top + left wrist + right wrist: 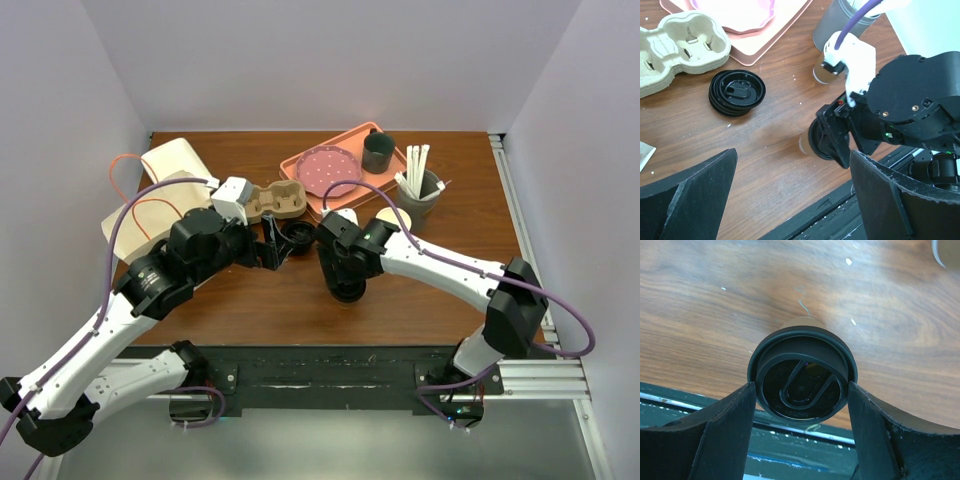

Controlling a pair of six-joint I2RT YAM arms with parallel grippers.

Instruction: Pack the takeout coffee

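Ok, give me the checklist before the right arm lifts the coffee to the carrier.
1. Coffee centred between right gripper fingers: ok.
2. Grip firm: cannot tell.
3. Lid on: ok.
4. Carrier visible pockets free: ok.
5. Left gripper open, apart from the coffee: ok.
6. Path to carrier: not ok, lid stack lies between; probably lift over it.
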